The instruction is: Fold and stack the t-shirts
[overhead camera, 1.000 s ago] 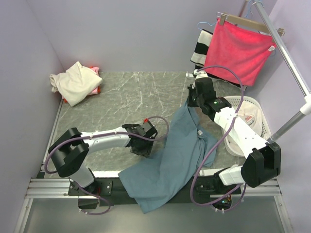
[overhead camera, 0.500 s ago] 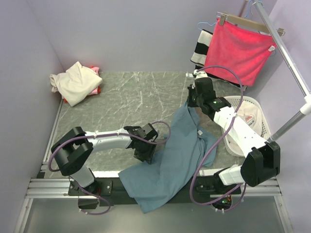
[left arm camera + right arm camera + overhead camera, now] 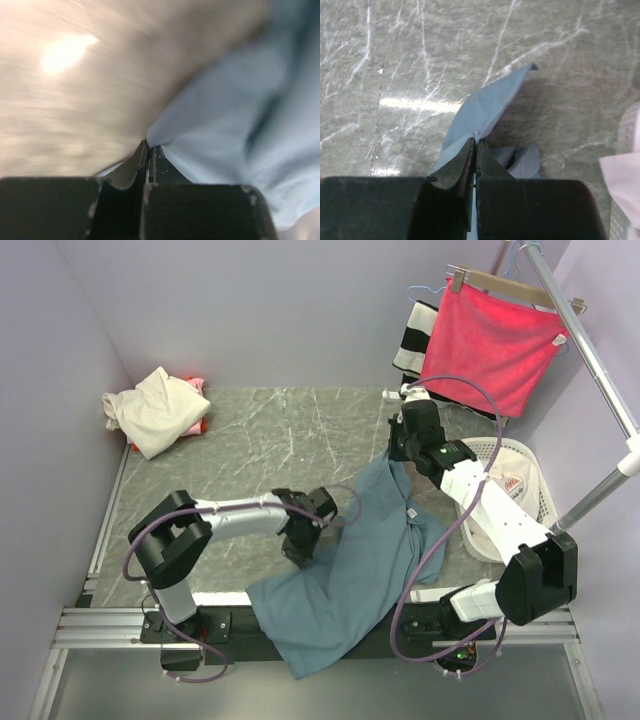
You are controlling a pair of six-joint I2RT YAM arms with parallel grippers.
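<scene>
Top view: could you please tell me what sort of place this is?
Likely a robot laundry-folding test cell: a marble-look table boxed in by lilac walls, a towel hung from a rail, and a blue shirt held by the left gripper and right gripper.

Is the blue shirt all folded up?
No, the blue shirt lies rumpled and stretched out, hanging over the table's near edge.

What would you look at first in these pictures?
The big blue-grey t-shirt sprawls across the middle of the table and over its near edge, pinched by the left gripper on its left edge and the right gripper at its far corner. Then the bright pink-red towel hanging at the far right, and a crumpled cream shirt in the far left corner.
</scene>
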